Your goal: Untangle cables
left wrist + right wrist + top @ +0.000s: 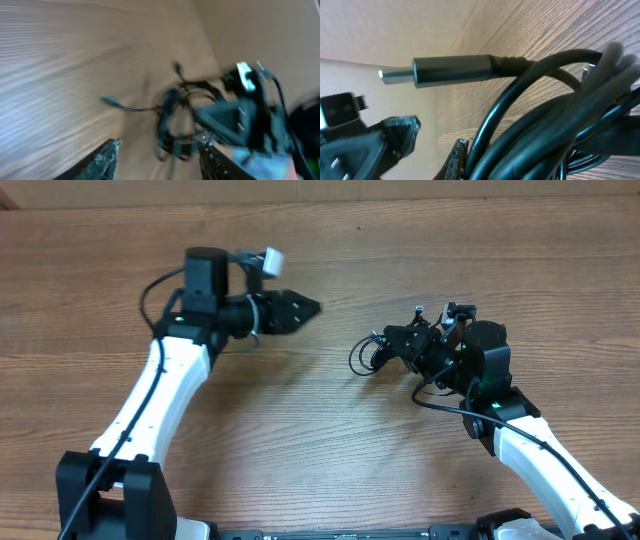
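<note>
- Right pincer point(408, 345) is clamped shut on the cables point(366, 357) — a knotted black bundle right of centre over the desk point(300, 440), with loops spilling out to its left.
- Left pincer point(300, 308) hangs well apart from the bundle, jaws parted, nothing between them.
- Risk 1: if the left pincer bites the whole knot rather than 1 strand, a pull would likely only tighten the tangle.
- Risk 2: the right grip looks to take several strands at once, so a tug could drag everything along or let the bundle slip free.
- Hard to read: the left wrist view is smeared with blur, and the plug point(450, 71) crowds the right wrist view — which strand crosses which, I cannot tell.
</note>
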